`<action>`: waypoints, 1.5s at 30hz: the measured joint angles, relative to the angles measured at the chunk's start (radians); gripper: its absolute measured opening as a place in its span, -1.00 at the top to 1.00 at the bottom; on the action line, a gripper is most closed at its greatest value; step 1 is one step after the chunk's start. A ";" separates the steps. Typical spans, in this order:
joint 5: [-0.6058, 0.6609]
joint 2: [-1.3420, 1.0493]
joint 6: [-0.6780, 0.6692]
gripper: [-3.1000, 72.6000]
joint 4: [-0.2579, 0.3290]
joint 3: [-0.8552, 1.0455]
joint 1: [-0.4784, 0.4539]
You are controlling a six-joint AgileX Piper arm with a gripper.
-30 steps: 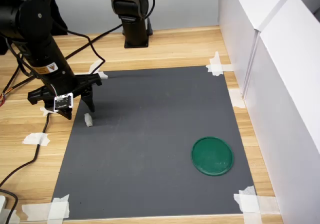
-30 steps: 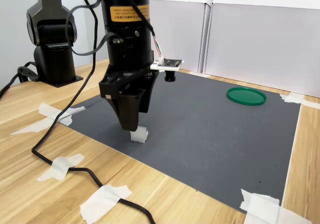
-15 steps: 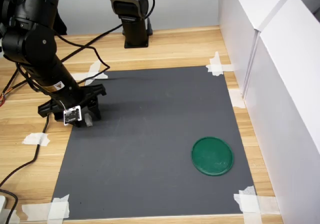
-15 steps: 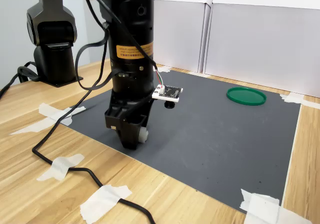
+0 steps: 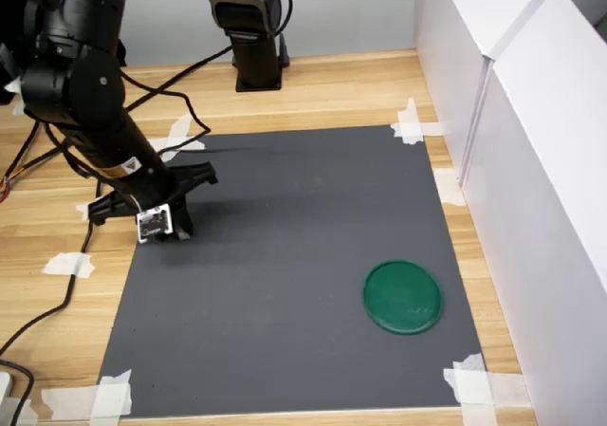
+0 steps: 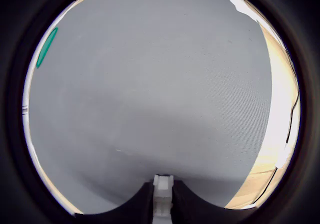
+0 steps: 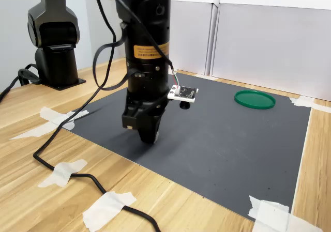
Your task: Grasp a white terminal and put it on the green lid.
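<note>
Low at the middle left of the first exterior view, my gripper [image 5: 175,231] stands nearly upright at the dark grey mat [image 5: 303,208], fingertips down against it. My wrist view shows why: the white terminal [image 6: 163,194] sits pinched between my two dark fingers [image 6: 142,204], so I am closed on it, and neither exterior view shows more than a bit of it because my fingers hide the rest. Whether it has left the mat I cannot tell. I judge the grasp made and the carry not yet begun.

The green lid [image 5: 403,296] lies flat on the mat at the lower right of the first exterior view, well apart from me; in the second exterior view it sits at the right of the frame [image 7: 254,99], and in my wrist view it is a thin green sliver [image 6: 46,47] at the upper left.

White tape [image 5: 68,265] pins the mat's corners to a pale wooden table [image 5: 332,84]. White panels [image 5: 531,160] wall the right side, a second black arm base [image 5: 251,37] stands at the top, and a black cable [image 7: 67,139] trails across the wood.
</note>
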 joint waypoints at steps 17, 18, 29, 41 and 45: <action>-0.042 -0.026 0.114 0.70 0.093 -0.179 0.474; -0.045 -0.008 0.124 0.70 0.094 -0.204 0.490; -0.137 0.134 0.184 0.70 0.109 -0.289 0.570; -0.182 0.169 0.190 0.55 0.123 -0.291 0.571; -0.188 0.177 0.190 0.25 0.123 -0.290 0.571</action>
